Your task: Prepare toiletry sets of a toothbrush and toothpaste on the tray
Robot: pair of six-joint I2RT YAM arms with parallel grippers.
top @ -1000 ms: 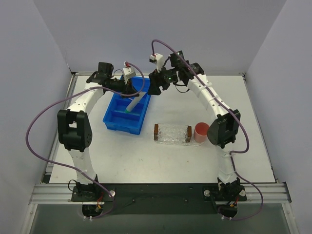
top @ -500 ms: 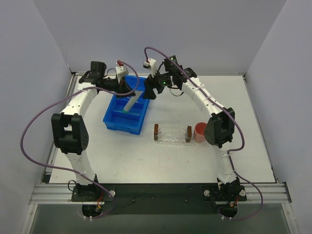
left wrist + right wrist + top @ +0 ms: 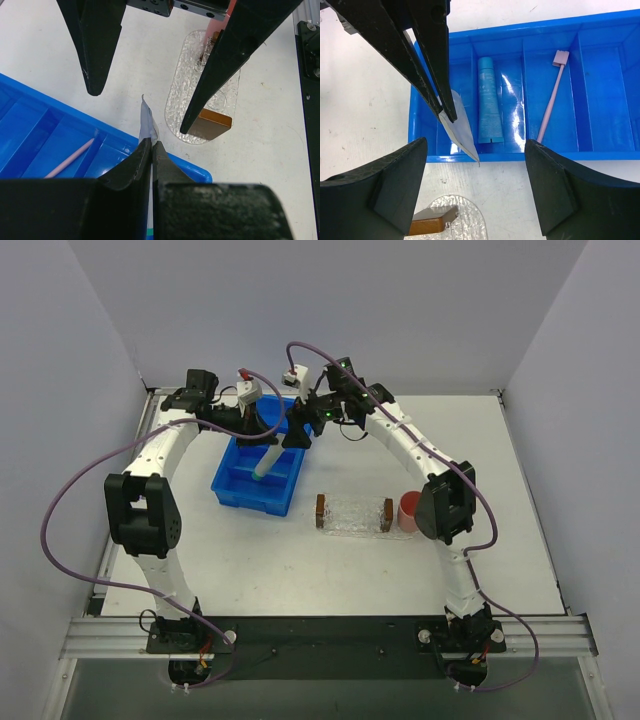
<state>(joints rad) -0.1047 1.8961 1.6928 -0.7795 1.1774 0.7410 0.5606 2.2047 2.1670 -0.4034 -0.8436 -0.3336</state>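
Top external view, from the bottom of the frame upward: the tray (image 3: 353,514) sits just right of centre with a brown block (image 3: 321,511) at each short end and, as far as the pictures show, nothing on it, and a pink cup (image 3: 411,510) stands just beside its right end. Left of the tray and further up is the blue bin (image 3: 232,487), and both arms meet over its far end. The left gripper (image 3: 264,436) has its fingers clamped on the pale grey-blue toothpaste tube (image 3: 264,464), which hangs tilted over the bin. The left wrist view shows those jaws pressed together on the tube's flat end at lower centre. The right gripper (image 3: 299,432) hangs close beside it with its fingers wide apart; in the right wrist view they frame the lower corners while the held tube sits between and above them, at left of centre. In that same view the brighter blue toothpaste tube (image 3: 489,100) lies in a middle compartment of the bin, and the toothbrush (image 3: 551,96) lies in the compartment to its right, head toward the top of the frame. By my reading no set is made yet: one tube is in the air, perhaps about to pass to the right gripper, and the toothbrush and both tubes have yet to reach the tray.
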